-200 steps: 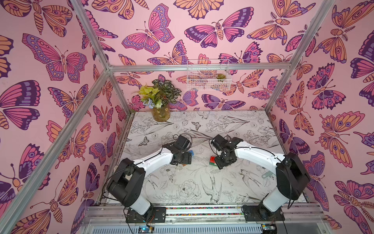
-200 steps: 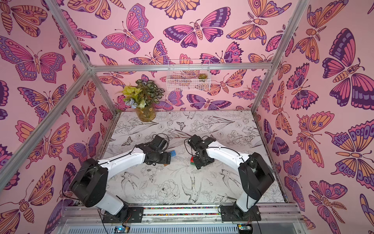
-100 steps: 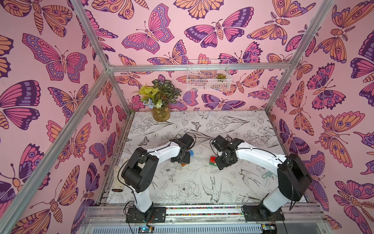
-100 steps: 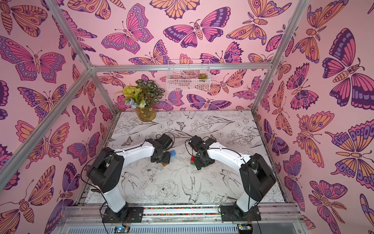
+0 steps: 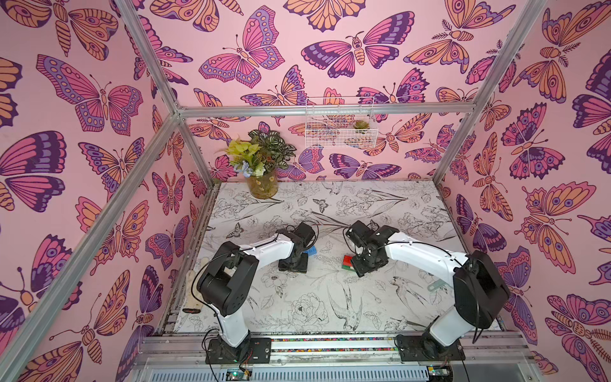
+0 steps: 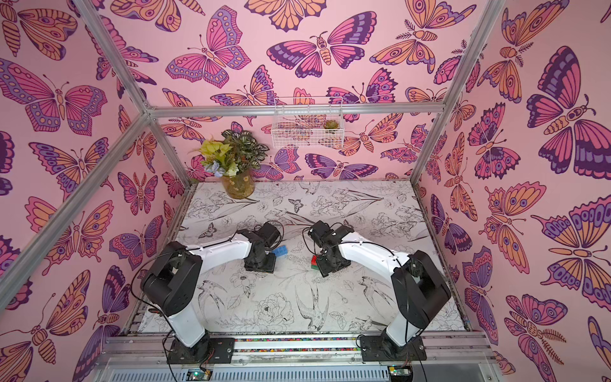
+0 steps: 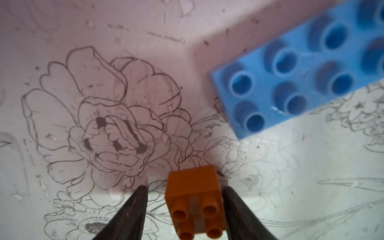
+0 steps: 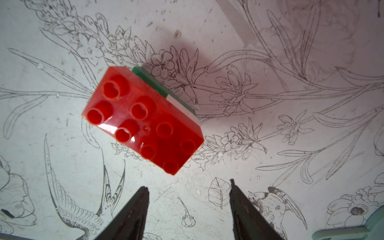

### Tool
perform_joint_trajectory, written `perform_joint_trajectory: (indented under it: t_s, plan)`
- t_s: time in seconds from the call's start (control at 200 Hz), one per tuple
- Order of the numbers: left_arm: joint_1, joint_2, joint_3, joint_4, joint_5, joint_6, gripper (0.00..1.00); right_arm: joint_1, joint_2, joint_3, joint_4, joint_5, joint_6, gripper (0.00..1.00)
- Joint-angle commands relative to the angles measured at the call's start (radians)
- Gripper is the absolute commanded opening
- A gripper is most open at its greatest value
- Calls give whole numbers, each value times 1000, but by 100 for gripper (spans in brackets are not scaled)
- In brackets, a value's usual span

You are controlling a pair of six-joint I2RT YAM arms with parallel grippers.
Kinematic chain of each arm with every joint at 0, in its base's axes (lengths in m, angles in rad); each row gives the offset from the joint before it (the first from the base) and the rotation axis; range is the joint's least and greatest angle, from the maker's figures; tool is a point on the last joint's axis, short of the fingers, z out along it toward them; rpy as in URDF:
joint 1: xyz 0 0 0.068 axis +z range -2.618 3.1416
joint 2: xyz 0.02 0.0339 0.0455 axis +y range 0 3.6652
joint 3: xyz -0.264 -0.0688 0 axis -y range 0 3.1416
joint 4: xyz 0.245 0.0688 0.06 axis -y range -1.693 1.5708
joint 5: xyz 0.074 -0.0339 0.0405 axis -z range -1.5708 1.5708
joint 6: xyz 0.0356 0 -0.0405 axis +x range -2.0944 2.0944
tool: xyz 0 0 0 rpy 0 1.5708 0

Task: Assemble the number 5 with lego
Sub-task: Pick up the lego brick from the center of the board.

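You're a bit past halfway to the 5, I'd say. The red brick [image 8: 143,118] sits studs-up on top of a stack, with a sliver of the white brick [image 8: 178,105] and then the green brick [image 8: 151,81] peeking out underneath. In both top views that stack [image 5: 347,261] is around the middle of the counter [image 5: 330,314], right by the right arm. So green, white and red look joined, though you can't tell from here how firmly they're pressed together.

That leaves two pieces, both loose over by the left arm. The orange brick [image 7: 194,197] is one. The blue brick [image 7: 301,70] is the other, lying flat on the counter studs-up, near the orange one but not touching it.

The left end effector [image 7: 185,188] has its jaws either side of the orange brick. One finger is right at the brick's side and there's a clear gap at the other. So it's partly open and, as far as I can see, not clamped on anything yet.

The right end effector [image 8: 188,185] is open and empty. It hovers with the red brick out ahead of its fingertips, not touching.

My guess at what's left for you: grip the orange brick, seat it on the red one, then cap it with the blue.
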Motion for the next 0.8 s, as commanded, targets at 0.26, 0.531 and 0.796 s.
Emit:
perform_joint_trajectory:
  t_s: [0.26, 0.531, 0.796]
  plan:
    - [6, -37, -31, -6, 37, 12, 54, -19, 15, -25, 44, -9, 34, 64]
    - [7, -27, -22, 2, 47, 13, 43, -26, 29, -51, 74, -9, 44, 64]
    - [5, -46, -9, -1, 60, 9, 33, -64, 7, -112, 141, -33, 71, 65]
